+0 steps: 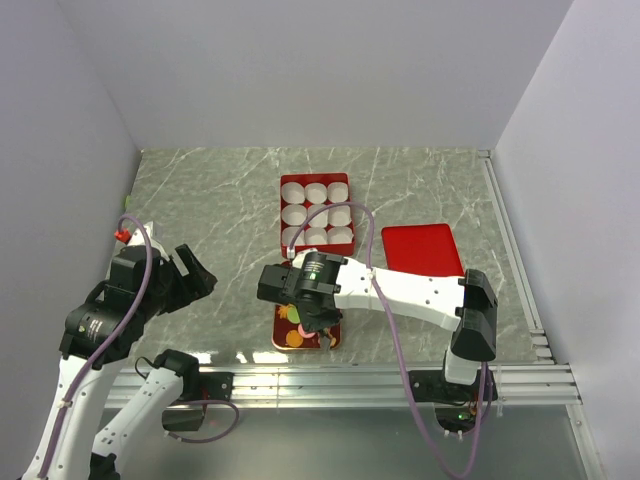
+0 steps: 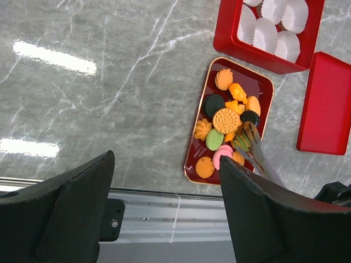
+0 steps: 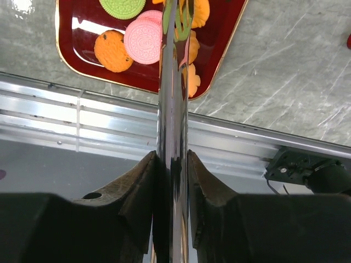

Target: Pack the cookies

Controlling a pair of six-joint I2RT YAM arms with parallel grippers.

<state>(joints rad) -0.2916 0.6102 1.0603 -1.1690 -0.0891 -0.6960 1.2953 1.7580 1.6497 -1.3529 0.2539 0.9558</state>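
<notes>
The cookies, orange, green, pink and dark, lie in a small dark-red tray near the table's front edge; the tray also shows in the top view. My right gripper is shut on metal tongs and hangs over the tray. The tongs' forked tips rest at a dark cookie. A pink cookie and an orange one lie beside the tongs. My left gripper is open and empty, left of the tray.
A red box with several white paper cups stands behind the tray. Its red lid lies flat to the right. An aluminium rail runs along the front edge. White walls close three sides.
</notes>
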